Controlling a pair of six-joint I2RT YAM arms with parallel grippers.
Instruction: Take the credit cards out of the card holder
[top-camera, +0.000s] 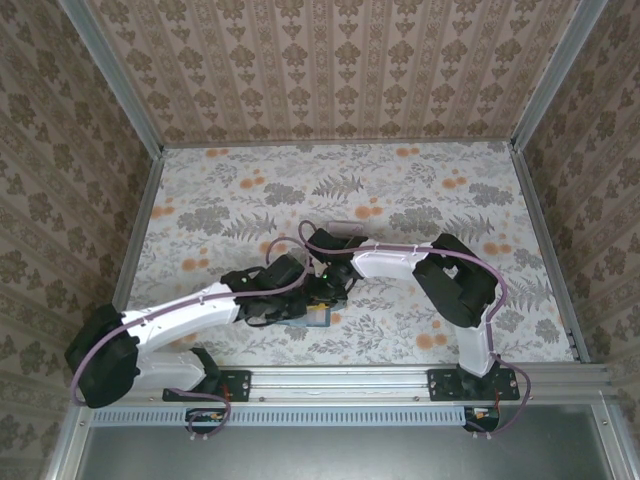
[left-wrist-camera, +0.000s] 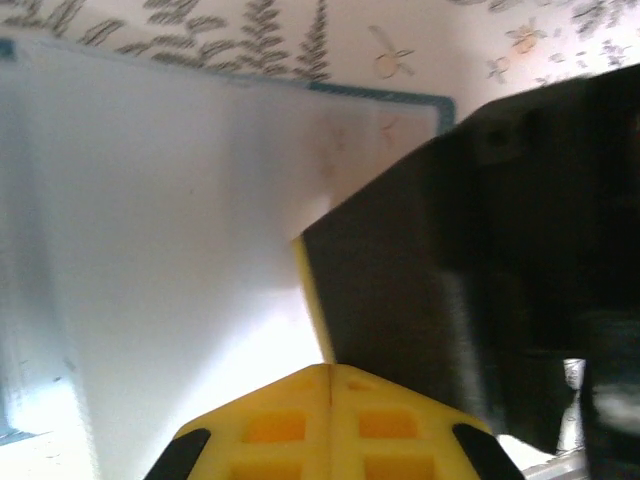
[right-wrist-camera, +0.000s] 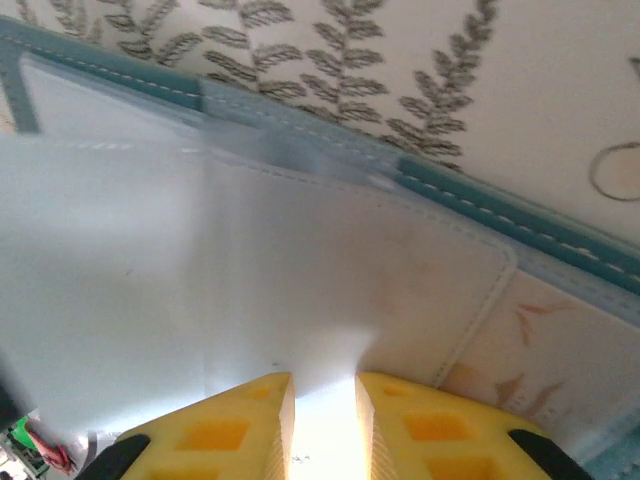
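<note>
Your left end effector (left-wrist-camera: 330, 370) — yellow fingers shut; right end effector (right-wrist-camera: 323, 380) — fingers narrowly parted over opened teal-blue folding card holder (right-wrist-camera: 330, 270), pale-grey inside, at 6 o'clock of floral bench (top-camera: 420, 190).

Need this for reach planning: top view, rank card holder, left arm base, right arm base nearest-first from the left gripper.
1. card holder, right at the left gripper, centre.
2. left arm base, near left.
3. right arm base, near right.

left hand (left-wrist-camera: 330, 372): closed tight | right hand (right-wrist-camera: 324, 390): narrow gap between tips
</note>
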